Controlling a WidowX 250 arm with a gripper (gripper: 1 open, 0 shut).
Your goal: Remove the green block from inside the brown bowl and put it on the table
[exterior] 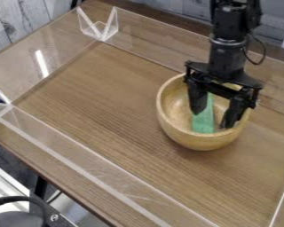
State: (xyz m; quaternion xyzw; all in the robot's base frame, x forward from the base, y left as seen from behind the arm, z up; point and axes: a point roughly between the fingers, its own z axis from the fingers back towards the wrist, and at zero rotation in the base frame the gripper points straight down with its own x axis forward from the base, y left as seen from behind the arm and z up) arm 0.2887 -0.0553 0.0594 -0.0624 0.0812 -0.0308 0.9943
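The brown bowl (180, 131) sits on the table (97, 106) at the right of the middle. Inside it the green block (204, 119) lies against the bowl's inner floor, leaning up the far side. My gripper (219, 112) reaches down into the bowl from above, its two black fingers (195, 99) spread wide apart, one on each side of the block. The fingers stand open and nothing is clamped between them. The block's upper end is partly hidden behind the gripper.
Low clear acrylic walls (61, 133) edge the tabletop on the left and front. A small clear acrylic stand (97, 25) sits at the back left corner. Bare wood-grain surface stretches left of the bowl.
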